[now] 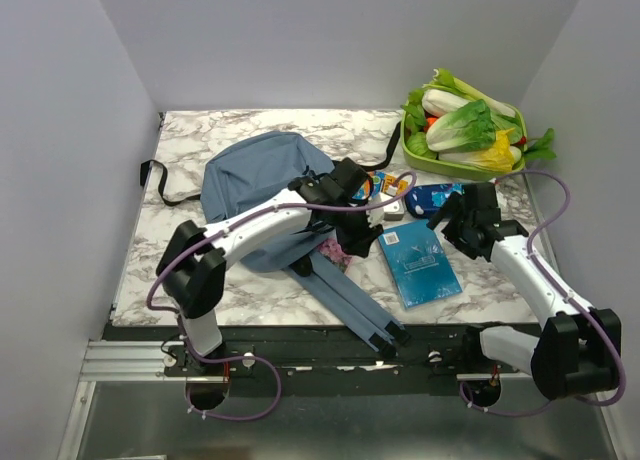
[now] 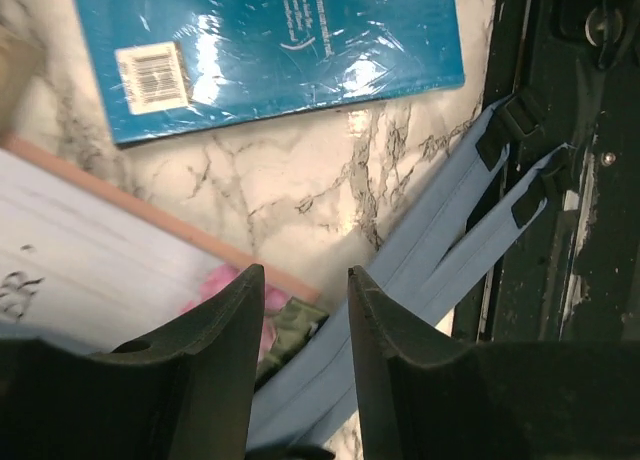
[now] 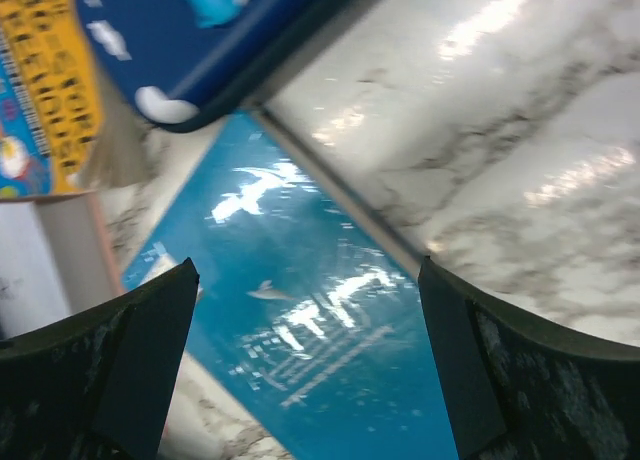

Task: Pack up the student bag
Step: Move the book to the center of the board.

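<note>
The student bag [image 1: 250,175] is a dusty-blue backpack lying on the marble table, left of centre. Its two shoulder straps [image 1: 355,305] run toward the near edge and also show in the left wrist view [image 2: 440,250]. My left gripper [image 1: 357,238] hovers just right of the bag, over a pink floral notebook [image 1: 333,250]. In its wrist view the left gripper [image 2: 305,280] has its jaws a little apart with nothing between them. My right gripper [image 1: 450,220] is wide open and empty above a teal wrapped book [image 1: 420,265]. In the right wrist view the right gripper [image 3: 307,280] sits over that book [image 3: 330,350].
A green tray [image 1: 415,165] of leafy vegetables stands at the back right. A dark blue pencil case [image 1: 432,195] and a yellow-blue packet [image 1: 388,184] lie between the bag and the tray. A black strap [image 1: 160,180] trails off the bag's left. White walls enclose the table.
</note>
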### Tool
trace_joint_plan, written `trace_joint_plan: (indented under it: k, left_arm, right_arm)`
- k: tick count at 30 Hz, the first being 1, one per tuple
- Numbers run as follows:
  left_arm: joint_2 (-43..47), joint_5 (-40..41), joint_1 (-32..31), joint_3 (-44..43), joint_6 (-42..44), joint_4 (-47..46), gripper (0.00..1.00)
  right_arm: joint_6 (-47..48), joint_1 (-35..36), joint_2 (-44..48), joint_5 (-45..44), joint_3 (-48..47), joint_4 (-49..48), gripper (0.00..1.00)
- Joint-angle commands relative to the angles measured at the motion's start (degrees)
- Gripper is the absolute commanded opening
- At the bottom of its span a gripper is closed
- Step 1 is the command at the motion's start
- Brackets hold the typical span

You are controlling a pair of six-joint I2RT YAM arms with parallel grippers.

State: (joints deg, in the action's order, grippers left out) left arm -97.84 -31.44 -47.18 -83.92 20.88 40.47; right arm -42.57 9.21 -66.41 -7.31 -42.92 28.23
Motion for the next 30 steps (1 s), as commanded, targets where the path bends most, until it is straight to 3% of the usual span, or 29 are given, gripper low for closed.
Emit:
trace_joint_plan:
  k: [1, 7, 16, 30]
  left_arm:
    - [-4.19, -1.6, -0.98, -0.71, -7.33, -7.15, 0.45]
    - [-9.9, -0.2, -3.0, -3.0, -12.88, -11.02, 0.43]
    - [-16.41, 10.34, -5.91, -0.63, -9.72, -13.22, 0.38]
    - [-24.76, 16.85, -6.0, -6.69, -12.36, -11.38, 0.35]
  right_arm:
    - [1.69, -4.81, 0.93, -3.59, 2.92, 4.03, 1.0]
    - [3.45, -8.95, -1.52, -0.34, 5.3, 0.52, 1.0]
    - [8.28, -8.95, -10.75, 12.49, 4.77, -3.62, 1.0]
    - [5.83, -8.95, -3.48, 23.74, 15.75, -8.18, 1.0]
